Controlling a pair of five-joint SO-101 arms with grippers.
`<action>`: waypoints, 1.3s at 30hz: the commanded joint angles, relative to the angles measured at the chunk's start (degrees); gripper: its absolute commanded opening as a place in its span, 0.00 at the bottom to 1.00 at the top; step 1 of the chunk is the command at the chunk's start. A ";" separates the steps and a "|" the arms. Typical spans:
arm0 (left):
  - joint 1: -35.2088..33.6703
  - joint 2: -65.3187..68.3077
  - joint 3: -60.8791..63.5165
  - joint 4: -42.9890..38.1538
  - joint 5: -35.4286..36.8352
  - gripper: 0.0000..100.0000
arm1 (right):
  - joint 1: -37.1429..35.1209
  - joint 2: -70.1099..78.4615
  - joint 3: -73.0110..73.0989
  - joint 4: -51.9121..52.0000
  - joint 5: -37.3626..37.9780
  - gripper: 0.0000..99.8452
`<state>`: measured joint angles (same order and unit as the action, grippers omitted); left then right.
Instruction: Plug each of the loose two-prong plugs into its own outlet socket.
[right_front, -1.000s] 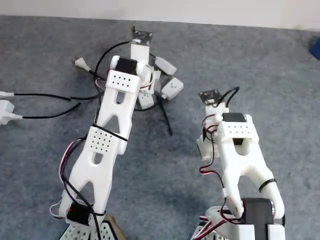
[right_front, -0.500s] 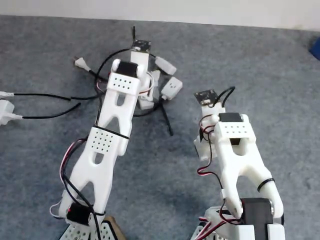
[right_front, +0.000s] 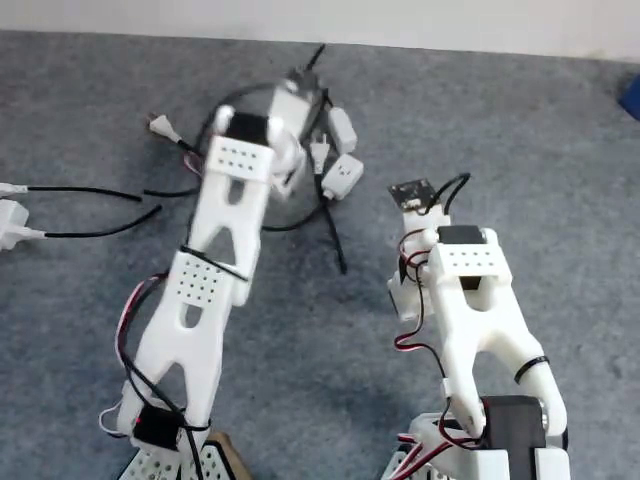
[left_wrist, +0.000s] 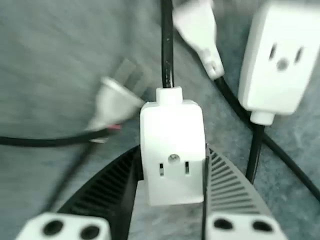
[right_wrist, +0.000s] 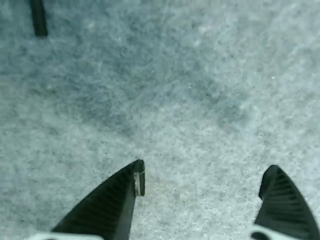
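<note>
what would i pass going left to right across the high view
white plug ends at the left edge → loose two-prong plug → two white outlet sockets → right arm → blue object at the right edge

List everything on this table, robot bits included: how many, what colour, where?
outlet sockets: at least three, white, far middle; two lie free, one sits in the left pincer
two-prong plugs: at least two, white; one left of the sockets, one beside the gripped socket
white pieces on cords: two, left edge, cut off
cords: several, black, on plugs and sockets
table: one, grey, carpet-like top
blue thing: one, right edge, cut off
arms: two, white, near side; left pincer shut on its socket, right pincer open over bare table
</note>
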<state>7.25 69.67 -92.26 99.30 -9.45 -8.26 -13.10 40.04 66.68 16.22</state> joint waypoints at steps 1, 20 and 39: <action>-2.33 -14.37 -0.22 1.58 -4.13 0.04 | -0.40 -2.24 0.04 -0.04 0.44 0.35; 8.13 -80.31 93.41 1.23 -20.75 0.04 | 6.73 -2.24 0.04 0.13 3.60 0.35; 6.29 -88.66 133.58 -39.21 -47.38 0.13 | 5.85 -2.77 1.80 -0.22 3.60 0.35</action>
<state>15.43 -16.57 40.84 62.99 -56.22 -2.55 -13.45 42.15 66.68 18.68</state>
